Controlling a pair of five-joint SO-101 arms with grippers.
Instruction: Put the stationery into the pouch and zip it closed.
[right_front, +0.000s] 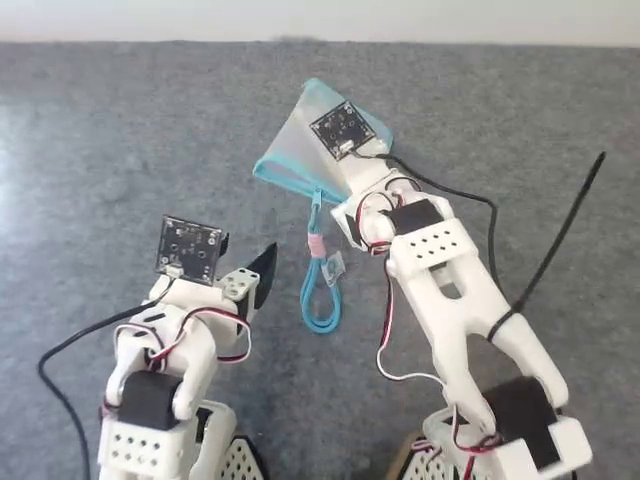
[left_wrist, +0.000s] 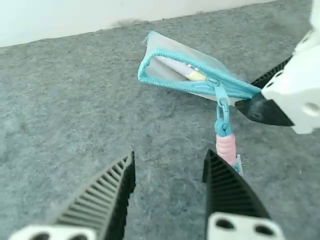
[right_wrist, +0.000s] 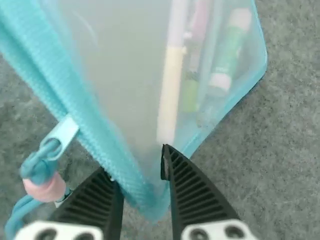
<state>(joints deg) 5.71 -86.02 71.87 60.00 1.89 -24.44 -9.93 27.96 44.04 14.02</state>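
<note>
Right wrist view hinted at the risk: the right arm (right_front: 440, 265) had its jaws clamped on just a corner of the translucent teal-zipped plastic pouch (right_wrist: 125, 75), so tugging the teal zip pull (left_wrist: 220, 102) could drag it free. The left arm (right_front: 170, 350) hovered over the grey table (left_wrist: 60, 100), jaws apart, short of the pull.

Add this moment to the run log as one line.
pouch: pens inside, zip open | right fingers: shut on pouch end | left fingers: open, short of zipper pull
</note>
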